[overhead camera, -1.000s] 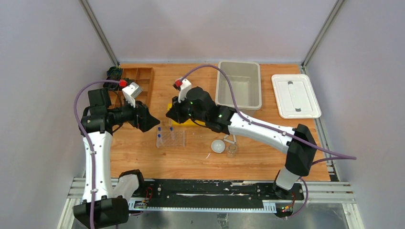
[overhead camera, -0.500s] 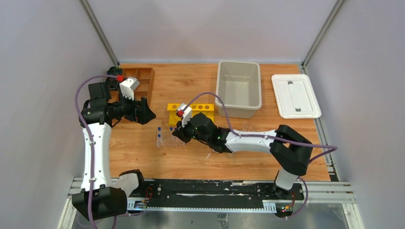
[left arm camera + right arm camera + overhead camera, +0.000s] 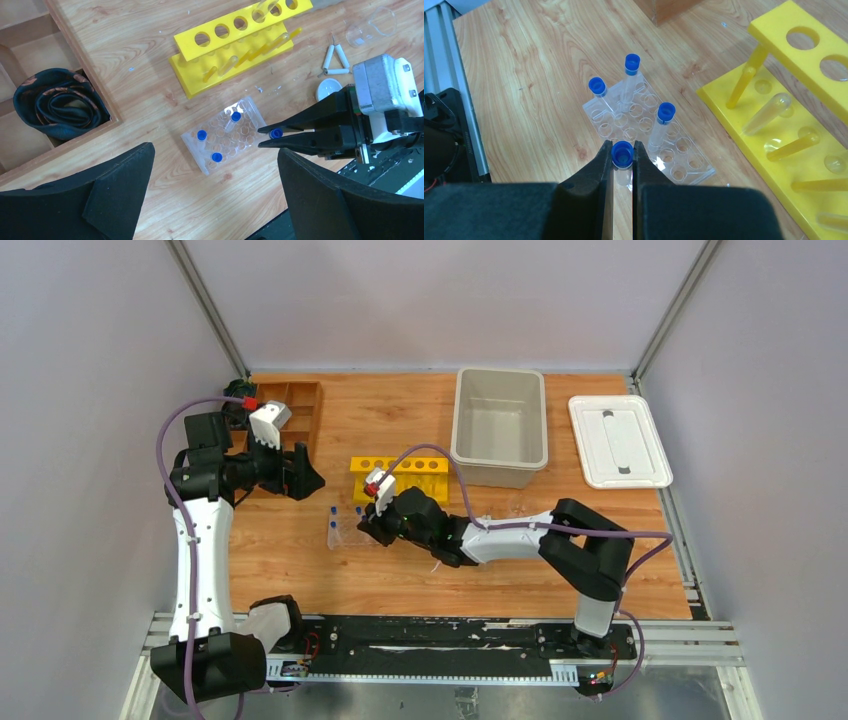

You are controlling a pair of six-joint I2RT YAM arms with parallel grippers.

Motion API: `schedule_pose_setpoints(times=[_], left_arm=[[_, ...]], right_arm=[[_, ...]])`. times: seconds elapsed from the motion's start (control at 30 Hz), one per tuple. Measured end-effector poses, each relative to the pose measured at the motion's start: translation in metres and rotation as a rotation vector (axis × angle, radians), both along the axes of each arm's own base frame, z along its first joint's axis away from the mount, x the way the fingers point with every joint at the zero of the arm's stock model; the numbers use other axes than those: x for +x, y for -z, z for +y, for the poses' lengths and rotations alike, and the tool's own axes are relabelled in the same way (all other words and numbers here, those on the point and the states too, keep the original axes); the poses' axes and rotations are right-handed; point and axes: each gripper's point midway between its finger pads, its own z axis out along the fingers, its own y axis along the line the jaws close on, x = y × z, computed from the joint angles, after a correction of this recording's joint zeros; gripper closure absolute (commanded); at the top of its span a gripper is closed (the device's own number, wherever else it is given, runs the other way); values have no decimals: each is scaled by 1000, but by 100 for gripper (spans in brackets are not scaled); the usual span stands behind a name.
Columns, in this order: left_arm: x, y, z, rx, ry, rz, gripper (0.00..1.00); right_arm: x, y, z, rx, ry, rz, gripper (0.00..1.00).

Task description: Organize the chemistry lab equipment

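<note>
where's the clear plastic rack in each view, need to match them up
Top external: the clear plastic rack sits left of centre, on the near side of the yellow test tube rack.
Left wrist: centre of frame.
Right wrist: centre of frame.
Shared landmark: the yellow test tube rack beside it.

What the arms and the picture edges keep out of sight

From above, the right arm (image 3: 500, 535) covers the near-right end of the clear plastic rack (image 3: 345, 532), its fingertips lost under the wrist, and the left arm (image 3: 215, 475) hides the left compartments of the wooden tray (image 3: 300, 410). In the left wrist view the white bowl (image 3: 326, 90) sits half behind the right gripper (image 3: 262, 138), the blue-capped tube (image 3: 275, 133) shows only its cap, the yellow rack (image 3: 185, 75) and the tray run off the edges, and the left gripper (image 3: 215, 150) has both fingers (image 3: 110, 200) cropped at the bottom.
</note>
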Motion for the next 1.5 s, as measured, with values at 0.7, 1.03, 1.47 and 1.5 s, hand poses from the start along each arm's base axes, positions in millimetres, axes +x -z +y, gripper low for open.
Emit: schedule_pose_setpoints(times=[0.7,1.03,1.47,1.5], left_arm=[[-1,-1,0,2,0,-5,0],[0,-1,0,2,-2,-6,0],[2,-10,1,9,-6,-30,0],[1,-10,1,9,-7,-31,0]], right_arm=[[6,24,-1,-41,23,-16,100],[8,40,-7,-80,34,-24,96],[0,26,-19,-111,45,11,36],[0,18,-23,-112,56,13,34]])
